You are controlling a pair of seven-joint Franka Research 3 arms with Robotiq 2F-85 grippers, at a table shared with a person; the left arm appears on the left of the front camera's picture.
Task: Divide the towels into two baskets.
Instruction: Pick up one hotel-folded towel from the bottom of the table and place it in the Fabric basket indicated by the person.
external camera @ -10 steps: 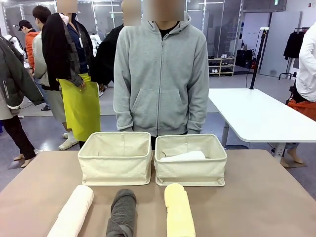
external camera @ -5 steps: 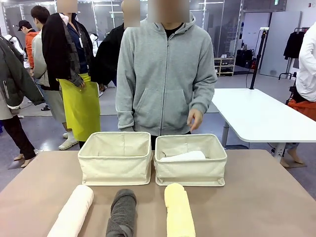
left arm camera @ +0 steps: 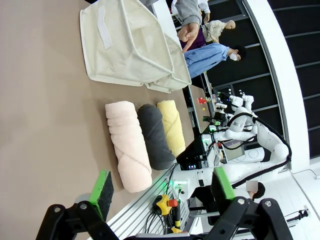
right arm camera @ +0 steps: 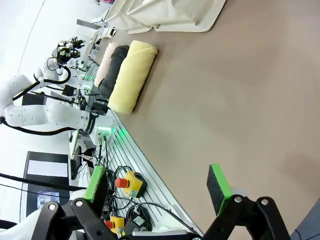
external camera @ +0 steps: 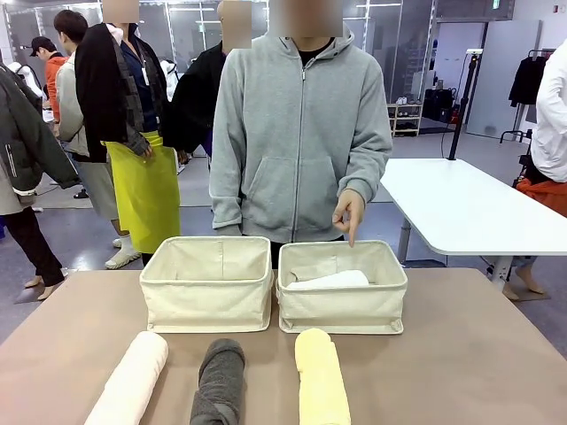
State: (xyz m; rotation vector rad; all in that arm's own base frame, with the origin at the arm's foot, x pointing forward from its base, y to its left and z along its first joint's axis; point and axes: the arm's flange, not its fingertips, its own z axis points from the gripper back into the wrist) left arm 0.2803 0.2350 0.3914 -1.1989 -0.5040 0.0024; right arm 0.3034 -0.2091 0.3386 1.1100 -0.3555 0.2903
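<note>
Two cream baskets stand side by side at the table's far side: the left basket (external camera: 207, 283) and the right basket (external camera: 342, 287), which holds a white towel (external camera: 328, 281). Near the front edge lie a pink-cream towel (external camera: 133, 379), a dark grey towel (external camera: 218, 382) and a yellow towel (external camera: 321, 378), side by side. The person's hand (external camera: 349, 213) points a finger down over the right basket's far rim. My left gripper (left arm camera: 162, 189) hangs open above the table near the pink-cream towel (left arm camera: 127, 145). My right gripper (right arm camera: 157, 185) is open over bare table, apart from the yellow towel (right arm camera: 131, 76).
A person in a grey hoodie (external camera: 299, 142) stands close behind the baskets. The table (external camera: 478, 354) has free brown surface on its right and left sides. In the wrist views, the table's near edge (right arm camera: 135, 160) carries cables and emergency-stop buttons. Other people stand at the back left.
The person's hand has come up from the side and now points a finger down over the right basket. Towels and baskets have not moved.
</note>
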